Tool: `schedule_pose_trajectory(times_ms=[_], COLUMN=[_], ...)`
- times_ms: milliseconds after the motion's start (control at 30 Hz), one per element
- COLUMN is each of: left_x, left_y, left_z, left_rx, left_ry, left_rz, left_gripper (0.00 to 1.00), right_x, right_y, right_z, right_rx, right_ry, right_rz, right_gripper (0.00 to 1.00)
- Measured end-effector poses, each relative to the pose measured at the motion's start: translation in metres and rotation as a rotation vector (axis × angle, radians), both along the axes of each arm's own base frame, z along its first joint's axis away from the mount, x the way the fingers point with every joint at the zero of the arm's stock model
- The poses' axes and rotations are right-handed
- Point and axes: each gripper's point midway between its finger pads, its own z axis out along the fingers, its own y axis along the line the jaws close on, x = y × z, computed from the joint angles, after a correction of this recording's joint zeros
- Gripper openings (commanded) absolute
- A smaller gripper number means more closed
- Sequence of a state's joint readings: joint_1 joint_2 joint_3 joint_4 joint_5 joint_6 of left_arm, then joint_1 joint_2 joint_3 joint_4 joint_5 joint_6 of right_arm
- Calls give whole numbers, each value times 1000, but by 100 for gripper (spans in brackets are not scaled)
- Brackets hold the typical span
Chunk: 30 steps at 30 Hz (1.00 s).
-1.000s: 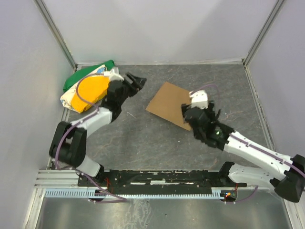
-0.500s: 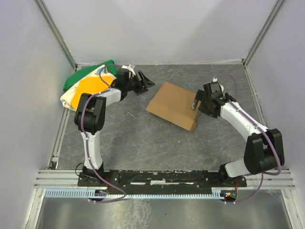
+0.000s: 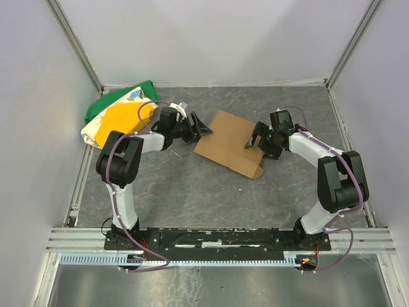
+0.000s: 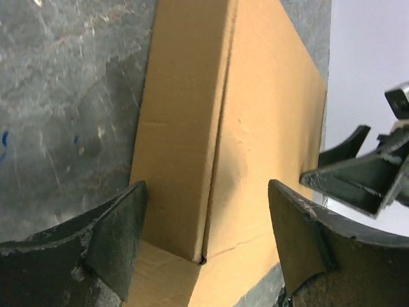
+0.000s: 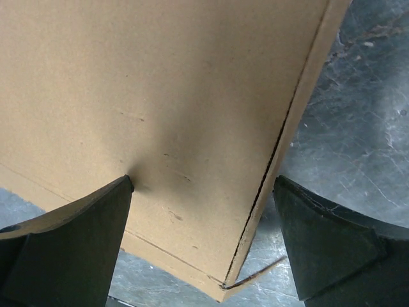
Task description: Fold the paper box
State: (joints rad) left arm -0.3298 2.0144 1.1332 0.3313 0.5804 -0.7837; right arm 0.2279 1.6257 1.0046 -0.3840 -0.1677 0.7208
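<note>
The paper box (image 3: 227,142) is a shallow brown cardboard box lying flat in the middle of the grey table. My left gripper (image 3: 203,130) sits low at its left corner, open. In the left wrist view that corner of the box (image 4: 255,128) lies between the spread fingers (image 4: 118,236), and nothing is clamped. My right gripper (image 3: 255,138) is at the box's right side, also open. In the right wrist view the box (image 5: 179,96) fills the frame, with one finger (image 5: 77,243) over its top face and the other beyond its edge.
A green, yellow and white cloth bundle (image 3: 118,118) lies at the back left, close behind the left arm. Grey walls with metal posts (image 3: 73,45) enclose the table on three sides. A metal rail (image 3: 211,240) runs along the near edge.
Both arms have swung in low to the box, the left gripper to its left corner and the right to its right side. The box has shifted slightly to the left.
</note>
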Motion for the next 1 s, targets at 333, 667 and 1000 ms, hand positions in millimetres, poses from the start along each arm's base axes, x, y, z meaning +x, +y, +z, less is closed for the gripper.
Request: schedule_pose_trajectory(times_ms=[333, 667, 1000], left_x=[-27, -47, -67], left_y=[13, 12, 35], left_z=[50, 48, 53], left_rx=[-4, 44, 172], left_ry=[-98, -66, -90], left_rz=[42, 39, 97], left_gripper=[81, 81, 99], right_x=[36, 65, 24], right_y=[8, 6, 11], right_z=[25, 45, 23], right_rx=[12, -96, -193], right_ry=[-75, -122, -55], right_rz=[34, 88, 147], right_gripper=[99, 99, 99])
